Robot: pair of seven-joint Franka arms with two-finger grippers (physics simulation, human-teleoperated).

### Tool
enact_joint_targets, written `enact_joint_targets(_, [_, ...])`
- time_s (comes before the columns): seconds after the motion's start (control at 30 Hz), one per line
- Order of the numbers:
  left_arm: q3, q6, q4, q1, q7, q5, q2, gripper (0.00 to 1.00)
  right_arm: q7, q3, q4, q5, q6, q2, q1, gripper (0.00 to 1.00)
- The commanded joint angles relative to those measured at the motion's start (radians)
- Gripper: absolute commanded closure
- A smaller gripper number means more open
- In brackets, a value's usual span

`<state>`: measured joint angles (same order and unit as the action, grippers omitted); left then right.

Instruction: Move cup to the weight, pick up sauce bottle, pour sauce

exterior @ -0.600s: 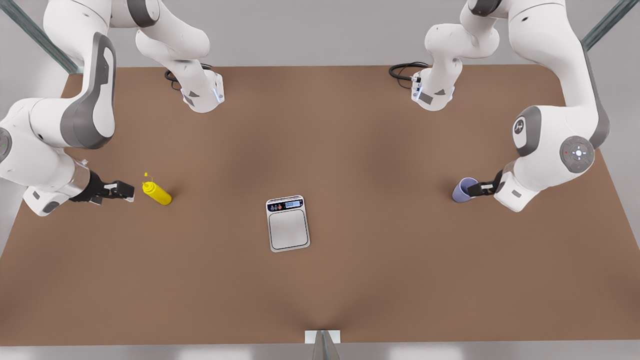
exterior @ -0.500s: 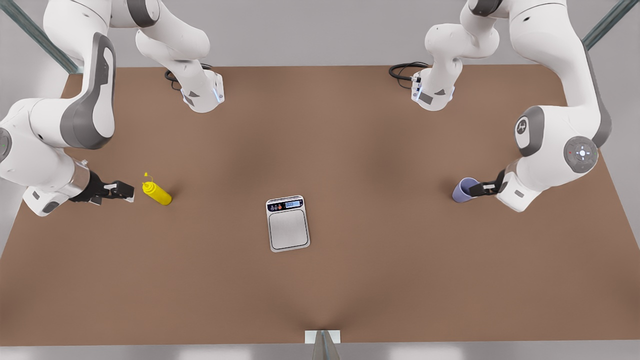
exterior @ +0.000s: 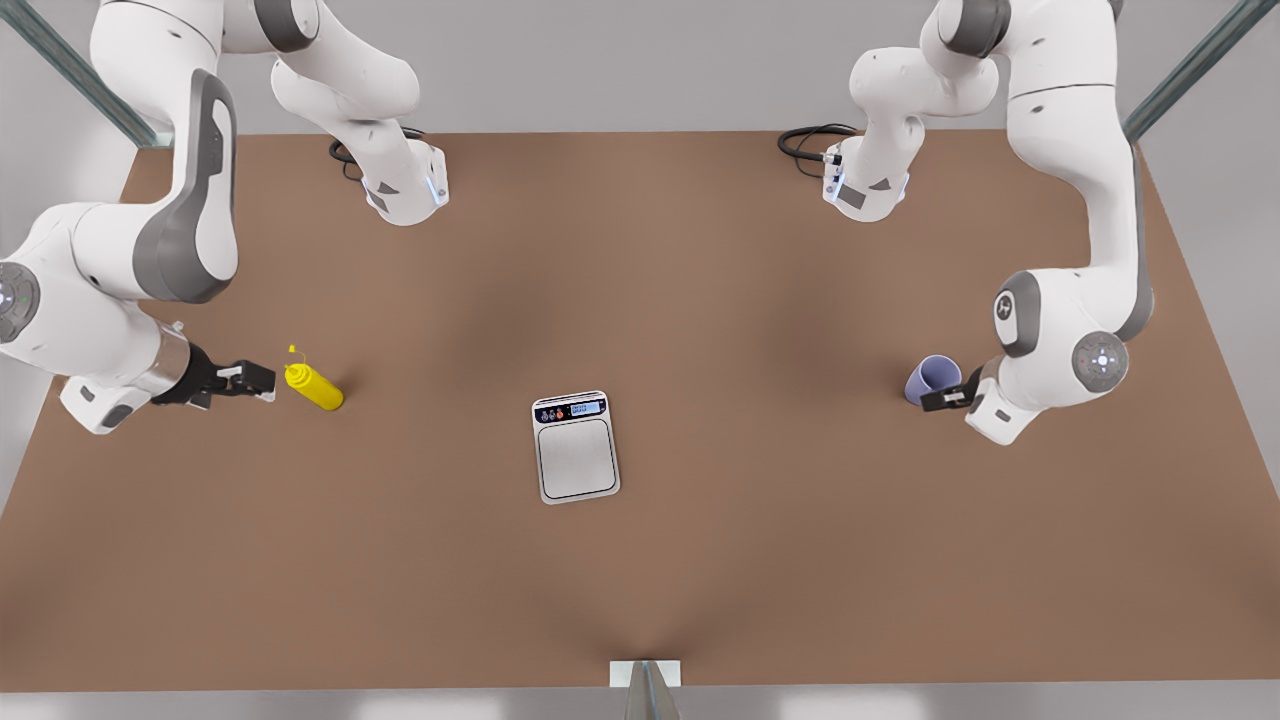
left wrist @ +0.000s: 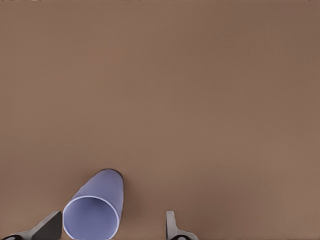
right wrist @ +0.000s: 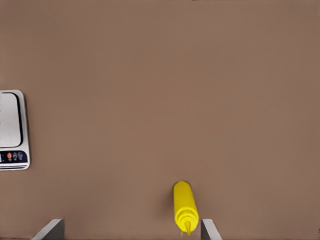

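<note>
Left gripper (exterior: 938, 401) spread, cup (exterior: 931, 378) just ahead between fingertips. Right gripper (exterior: 262, 382) spread, sauce bottle (exterior: 314, 387) just ahead.

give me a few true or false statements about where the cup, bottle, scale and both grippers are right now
1. The cup stands on the weight. False: it stands on the table, far toward the front view's right.
2. The left gripper is open, with the cup between its fingers. True.
3. The right gripper is shut on the sauce bottle. False: it is open, with its fingers on either side of the bottle's nozzle end.
4. The sauce bottle stands on the table at the front view's left. True.
5. The weight's plate carries nothing. True.
</note>
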<state>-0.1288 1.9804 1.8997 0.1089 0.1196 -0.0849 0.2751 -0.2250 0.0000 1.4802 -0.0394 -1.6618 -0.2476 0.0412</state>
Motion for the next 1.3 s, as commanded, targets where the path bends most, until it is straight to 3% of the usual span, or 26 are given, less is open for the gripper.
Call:
enact_joint_targets(0.0, [0.000,0.017,0.010,-0.002,0.000,-0.001,0.001,0.00,-0.052,0.000,0.023,0.000,-0.022,0.007,0.002,0.00])
enact_joint_targets(0.1, [0.000,0.069,0.064,0.003,0.002,-0.001,0.001,0.00,-0.315,-0.002,0.103,-0.005,-0.088,0.010,0.020,0.00])
enact_joint_targets(0.33, [0.001,0.172,0.190,0.005,0.002,-0.001,-0.007,0.00,-1.077,-0.003,0.259,-0.252,-0.153,-0.013,0.261,0.00])
enact_joint_targets(0.4, [0.000,0.186,0.202,0.009,0.005,-0.001,-0.001,0.03,-1.303,-0.002,0.302,-0.338,-0.148,-0.053,0.341,0.00])
enact_joint_targets(0.47, [0.001,0.196,0.214,0.018,0.017,0.001,-0.002,0.12,-1.462,-0.003,0.331,-0.395,-0.151,-0.085,0.405,0.00])
enact_joint_targets(0.67, [0.000,0.215,0.256,0.020,0.034,0.002,-0.005,0.12,-1.964,-0.003,0.364,-0.548,-0.151,-0.269,0.546,0.00])
enact_joint_targets(0.7, [0.001,0.215,0.256,0.020,0.034,0.002,-0.007,0.20,-2.022,-0.003,0.422,-0.596,-0.170,-0.263,0.555,0.00])
enact_joint_targets(0.87, [0.001,0.233,0.280,0.022,0.037,0.002,0.009,0.29,-2.153,-0.003,0.450,-0.646,-0.164,-0.318,0.615,0.00])
enact_joint_targets(0.93, [0.001,0.253,0.283,0.023,0.037,0.002,0.016,0.43,-2.160,-0.002,0.480,-0.652,-0.164,-0.323,0.651,0.00])
enact_joint_targets(0.97, [0.001,0.259,0.282,0.023,0.037,0.002,0.024,0.43,-2.179,-0.003,0.499,-0.682,-0.164,-0.323,0.660,0.00])
enact_joint_targets(1.07, [0.000,0.275,0.283,0.043,0.038,0.010,0.032,0.72,-2.203,-0.002,0.529,-0.717,-0.161,-0.322,0.669,0.00])
enact_joint_targets(1.17, [0.000,0.282,0.283,0.043,0.038,0.011,0.041,0.79,-2.222,0.000,0.539,-0.738,-0.167,-0.322,0.657,0.00])
enact_joint_targets(1.27, [-0.002,0.276,0.283,0.043,0.038,0.014,0.039,0.79,-2.226,0.018,0.545,-0.757,-0.171,-0.323,0.654,0.00])
